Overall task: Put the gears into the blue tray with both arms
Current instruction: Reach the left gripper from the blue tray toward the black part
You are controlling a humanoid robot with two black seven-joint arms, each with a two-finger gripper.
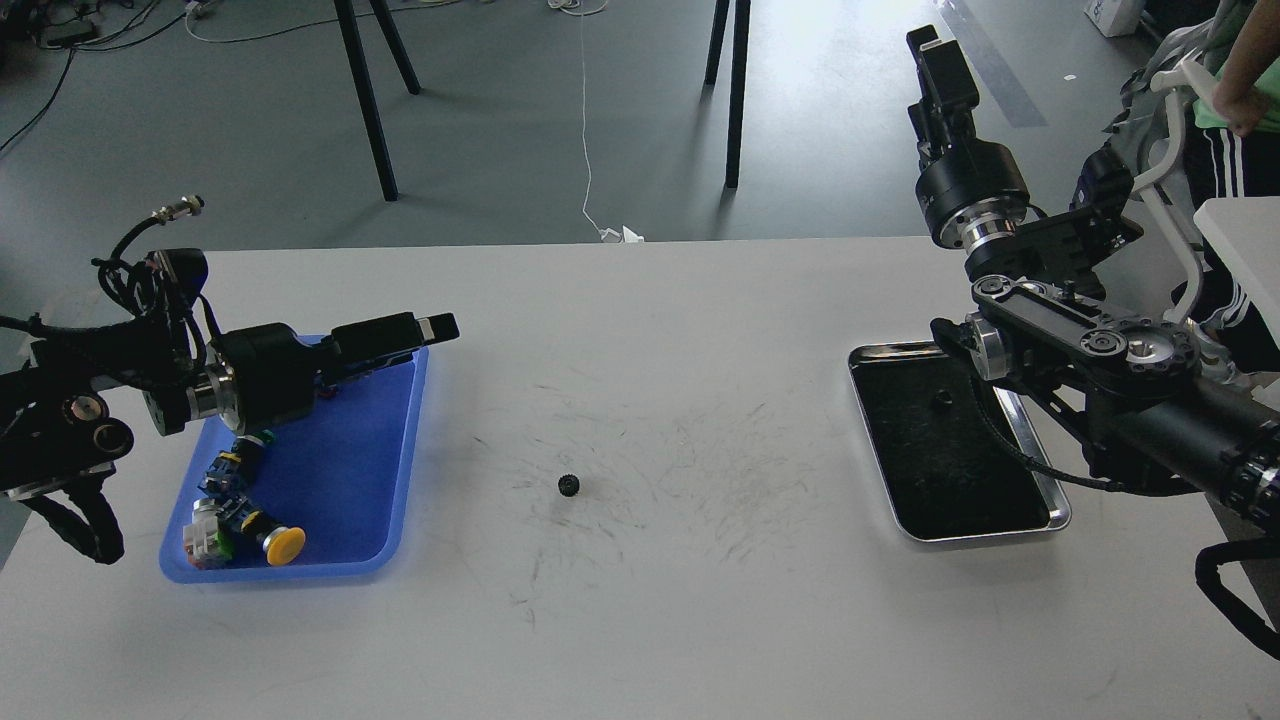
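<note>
One small black gear (569, 486) lies on the white table, near its middle. A second gear (942, 400) sits in the steel tray (1052, 500) at the right. The blue tray (345, 470) is at the left and holds several coloured push-button switches (245, 515). My left gripper (425, 328) reaches over the blue tray's far right corner, seen side-on as a single bar, well left of the middle gear. My right gripper (935, 60) points up and away behind the table, above the steel tray; its fingers cannot be told apart.
My right arm's elbow (1080, 340) hangs over the steel tray's far right edge. Black stand legs (365, 100) and a white cable (585, 120) are on the floor behind the table. A person (1235, 100) stands at the far right.
</note>
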